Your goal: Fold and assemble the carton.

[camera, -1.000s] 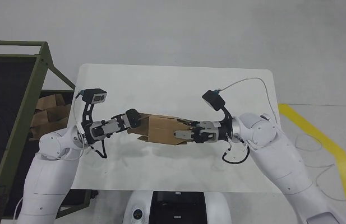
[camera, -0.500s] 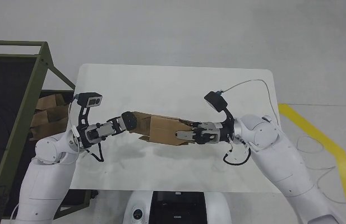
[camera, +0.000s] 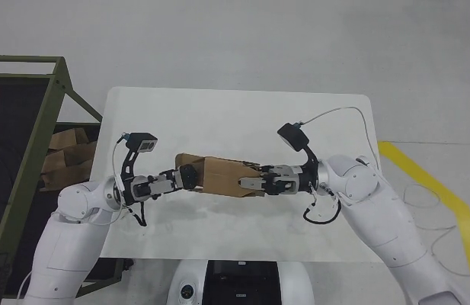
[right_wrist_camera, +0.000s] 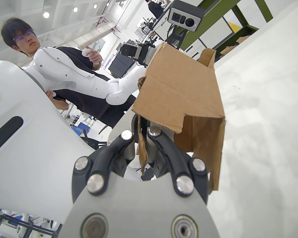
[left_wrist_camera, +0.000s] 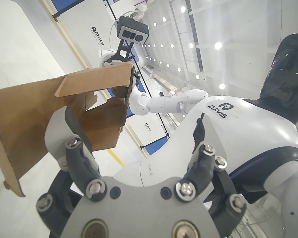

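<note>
— Jaws on the right side, what state?
— right gripper (right_wrist_camera: pixel 142 130): jaws nearly together, pinching the edge of a loose end flap on the brown corrugated cardboard carton (camera: pixel 219 177). The flap edge stands up between the two fingers in the right wrist view.
— Left?
— left gripper (left_wrist_camera: pixel 136 130): jaws wide apart. One finger (left_wrist_camera: pixel 75 127) sits right against a carton flap and the other finger (left_wrist_camera: pixel 198 134) is out in free air. Cardboard is near one side only, nothing squeezed.
— Where's the carton?
— Between the two grippers, over the near-middle part of the white rectangular table (camera: pixel 235 114). Its long axis runs arm to arm: left gripper at its left end, right gripper at its right end. It's partly erected, an open tube with the end flaps unfolded at both ends. Can't tell whether its underside touches the tabletop.
— Anything else around?
— Olive-green metal frame (camera: pixel 21 59) stands just beside the table's left edge, with flat brown cardboard pieces (camera: pixel 63 152) piled low next to it. Yellow floor stripe (camera: pixel 421 174) runs off the table's right side, well apart from the carton.
</note>
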`<state>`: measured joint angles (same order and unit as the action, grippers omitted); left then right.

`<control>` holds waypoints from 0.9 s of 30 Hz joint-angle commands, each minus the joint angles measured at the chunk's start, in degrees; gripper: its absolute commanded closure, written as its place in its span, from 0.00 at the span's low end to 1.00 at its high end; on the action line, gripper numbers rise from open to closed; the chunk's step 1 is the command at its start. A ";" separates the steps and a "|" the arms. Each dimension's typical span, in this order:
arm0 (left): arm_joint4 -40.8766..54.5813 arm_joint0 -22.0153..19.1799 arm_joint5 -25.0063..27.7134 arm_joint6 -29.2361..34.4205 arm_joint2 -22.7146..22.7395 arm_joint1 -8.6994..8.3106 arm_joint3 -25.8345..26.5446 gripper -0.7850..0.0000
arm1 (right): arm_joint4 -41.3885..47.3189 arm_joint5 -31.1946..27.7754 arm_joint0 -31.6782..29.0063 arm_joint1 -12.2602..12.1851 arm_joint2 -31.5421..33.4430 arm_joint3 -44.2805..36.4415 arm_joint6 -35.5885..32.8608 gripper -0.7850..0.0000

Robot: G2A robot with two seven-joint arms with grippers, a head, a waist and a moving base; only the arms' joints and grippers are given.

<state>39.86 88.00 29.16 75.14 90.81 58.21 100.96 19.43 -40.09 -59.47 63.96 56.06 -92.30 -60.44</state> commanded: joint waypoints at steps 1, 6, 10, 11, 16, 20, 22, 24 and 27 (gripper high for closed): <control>0.21 -0.38 -0.37 0.37 -0.52 -0.10 0.08 0.00 | 0.15 -0.02 0.17 0.03 -0.15 0.11 -0.09 1.00; 0.60 -1.14 -0.53 0.52 -1.61 -0.31 0.08 0.00 | 0.67 0.36 0.78 0.10 -0.75 0.64 -0.81 1.00; 1.17 -1.89 -0.36 0.36 -2.62 -0.41 -0.15 0.00 | 1.16 0.62 1.45 0.24 -1.51 1.10 -1.56 1.00; 1.24 -2.09 -0.39 0.38 -2.89 -0.43 -0.16 0.00 | 1.28 0.72 1.67 0.28 -1.77 1.23 -1.88 1.00; 1.13 -3.09 -0.51 0.50 -4.16 -0.58 -0.27 0.00 | 2.08 1.79 3.11 0.56 -3.23 2.18 -3.73 1.00; 1.04 -3.64 -0.31 0.30 -4.80 -0.72 -0.57 0.00 | 2.48 2.23 4.02 0.77 -3.97 3.01 -4.30 1.00; 1.13 -3.88 -0.25 0.25 -5.05 -0.80 -0.61 0.00 | 2.67 2.29 4.32 0.85 -4.20 3.28 -4.43 1.00; 1.23 -4.08 -0.25 0.25 -5.28 -0.88 -0.60 0.00 | 2.72 2.47 4.63 0.92 -4.40 3.53 -4.52 1.00; 1.53 -4.33 -0.19 0.18 -5.52 -1.01 -0.67 0.00 | 2.80 2.69 5.06 1.03 -4.69 3.84 -4.58 1.00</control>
<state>41.27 83.74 28.95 75.34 85.36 57.25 100.35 22.23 -37.49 -54.54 64.96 51.45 -88.58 -65.04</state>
